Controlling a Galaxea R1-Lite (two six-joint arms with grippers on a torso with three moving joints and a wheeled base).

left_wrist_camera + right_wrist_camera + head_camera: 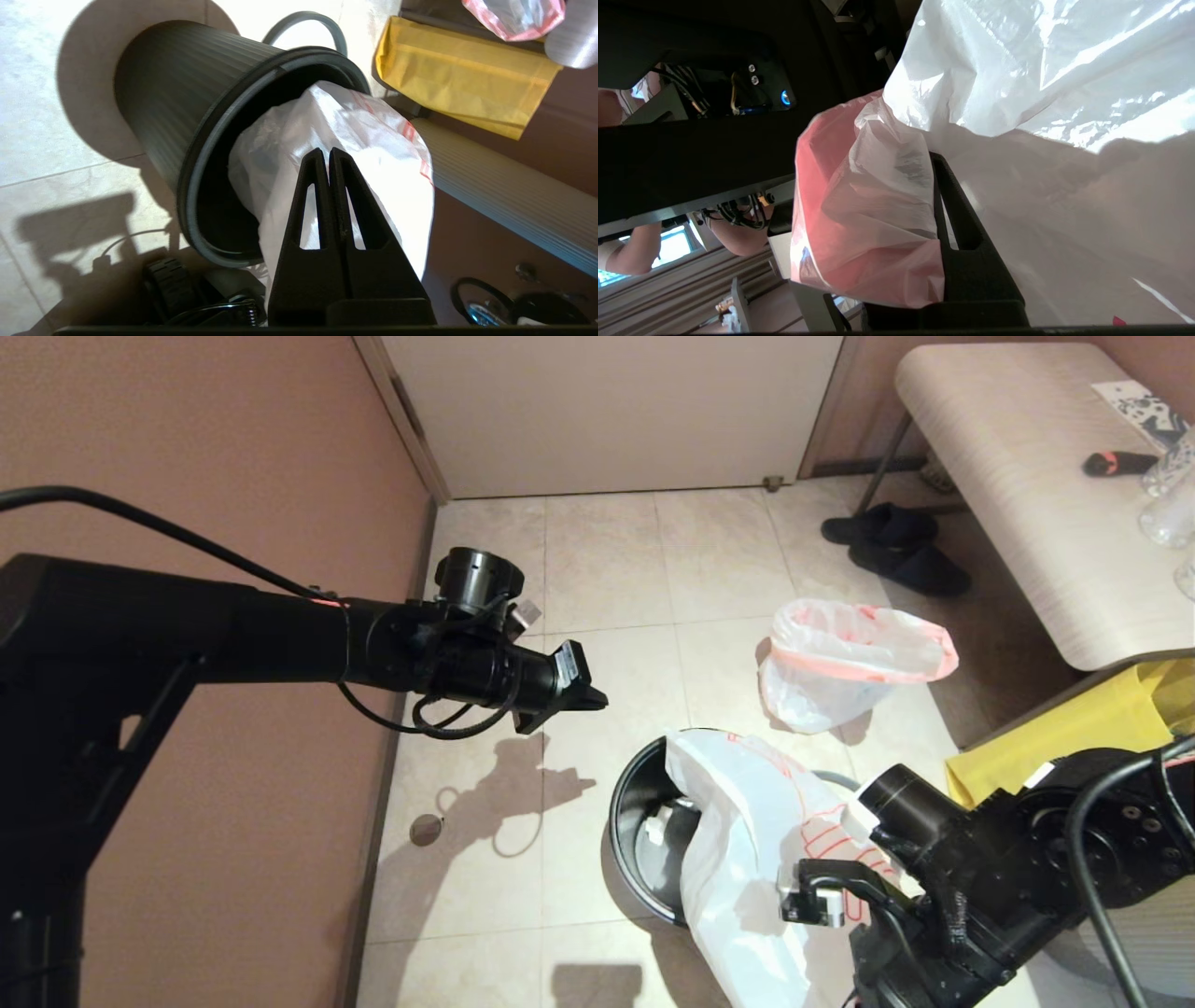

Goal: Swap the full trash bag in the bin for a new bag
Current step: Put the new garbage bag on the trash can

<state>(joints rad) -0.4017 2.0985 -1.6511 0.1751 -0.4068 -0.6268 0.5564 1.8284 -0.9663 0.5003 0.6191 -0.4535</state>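
The black bin (635, 821) stands on the tiled floor, and its mouth shows in the left wrist view (205, 154). The limp new bag (747, 840) hangs out of the bin toward my right gripper (810, 896). That gripper (927, 161) is shut on the bag's bunched pink-red rim (859, 219); one finger (957, 219) shows, the other is hidden under plastic. The full trash bag (840, 663) stands on the floor beyond the bin, its mouth open. My left gripper (588, 695) hovers shut and empty, left of the bin; its tips (329, 154) point at the new bag (355, 140).
A grey ring (306, 21) lies on the floor behind the bin. A big yellow bag (1055, 728) sits right of the bin under a pale bench (1027, 476). Dark shoes (896, 546) lie by the bench leg. The brown wall (233, 429) runs along the left.
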